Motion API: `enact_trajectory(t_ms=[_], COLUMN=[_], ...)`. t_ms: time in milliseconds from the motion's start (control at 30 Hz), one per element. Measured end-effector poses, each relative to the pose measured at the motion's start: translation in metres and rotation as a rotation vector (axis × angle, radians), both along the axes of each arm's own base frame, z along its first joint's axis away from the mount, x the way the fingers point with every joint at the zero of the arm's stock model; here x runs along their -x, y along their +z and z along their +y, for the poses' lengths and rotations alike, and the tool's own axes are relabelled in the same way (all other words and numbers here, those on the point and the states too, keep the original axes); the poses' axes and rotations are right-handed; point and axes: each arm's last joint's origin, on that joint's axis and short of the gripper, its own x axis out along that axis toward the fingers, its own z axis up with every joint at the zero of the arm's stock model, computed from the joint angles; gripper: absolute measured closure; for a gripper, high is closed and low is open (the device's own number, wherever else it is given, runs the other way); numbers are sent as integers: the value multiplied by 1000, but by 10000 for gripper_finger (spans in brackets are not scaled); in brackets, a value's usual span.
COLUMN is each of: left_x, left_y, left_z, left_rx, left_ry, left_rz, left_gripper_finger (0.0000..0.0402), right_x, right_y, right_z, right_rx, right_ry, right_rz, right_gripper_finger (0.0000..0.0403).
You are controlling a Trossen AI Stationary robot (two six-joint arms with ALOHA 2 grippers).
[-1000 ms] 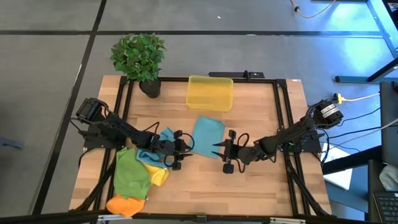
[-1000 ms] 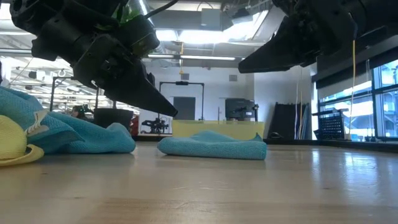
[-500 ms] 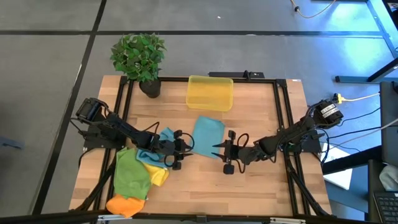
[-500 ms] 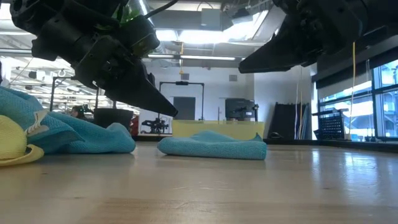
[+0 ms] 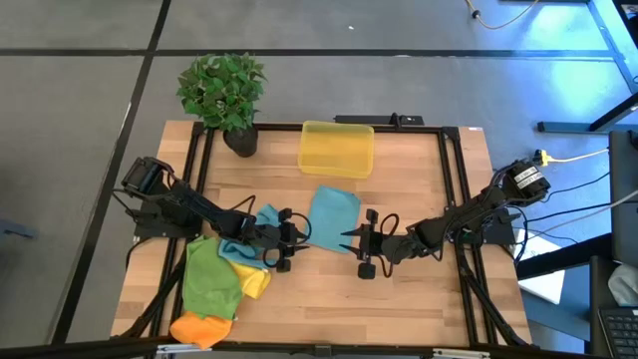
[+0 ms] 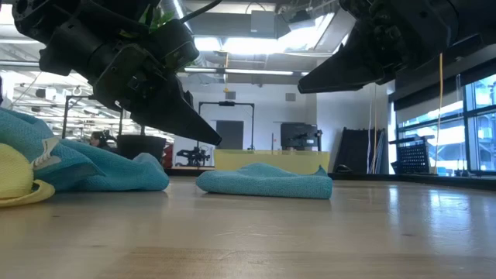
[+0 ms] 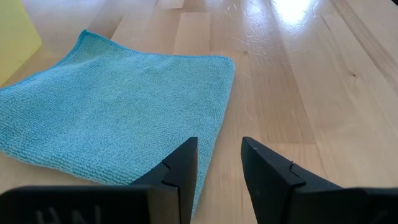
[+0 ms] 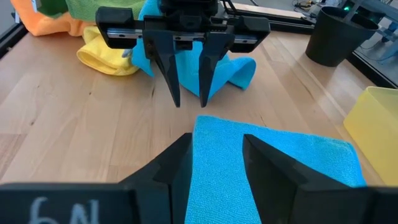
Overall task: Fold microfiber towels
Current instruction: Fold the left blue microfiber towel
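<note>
Both grippers hovering by the folded teal towel (image 5: 333, 209)

Left gripper (image 5: 303, 231) and right gripper (image 5: 348, 237) face each other, fingers apart, holding nothing, above the table (image 5: 419, 179).

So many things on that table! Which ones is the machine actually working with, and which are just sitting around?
Part of the job:
- flat teal towel in the middle
- crumpled teal towel
- green towel
- yellow towel
- orange towel
- left pincer and right pincer, both open, empty

Just lying about:
- yellow bin
- potted plant
</note>
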Motion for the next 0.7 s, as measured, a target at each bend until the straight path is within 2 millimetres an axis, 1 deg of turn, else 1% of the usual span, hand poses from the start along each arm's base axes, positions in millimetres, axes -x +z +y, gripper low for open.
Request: enact_trajectory(t_ms=[267, 433, 700], left_x=[0, -1, -1], left_y=[0, 3, 5], left_z=[0, -5, -7], left_rx=[0, -18, -20], left_ry=[-1, -39, -48], left_rz=[0, -36, -51], left_gripper_finger=[285, 285, 285], right_x=[0, 0, 0], right_y=[0, 1, 1], right_z=[0, 2, 2], right_rx=[2, 38, 17], right_ry=[1, 24, 15], right_rz=[2, -7, -8], right_gripper_finger=[260, 260, 260])
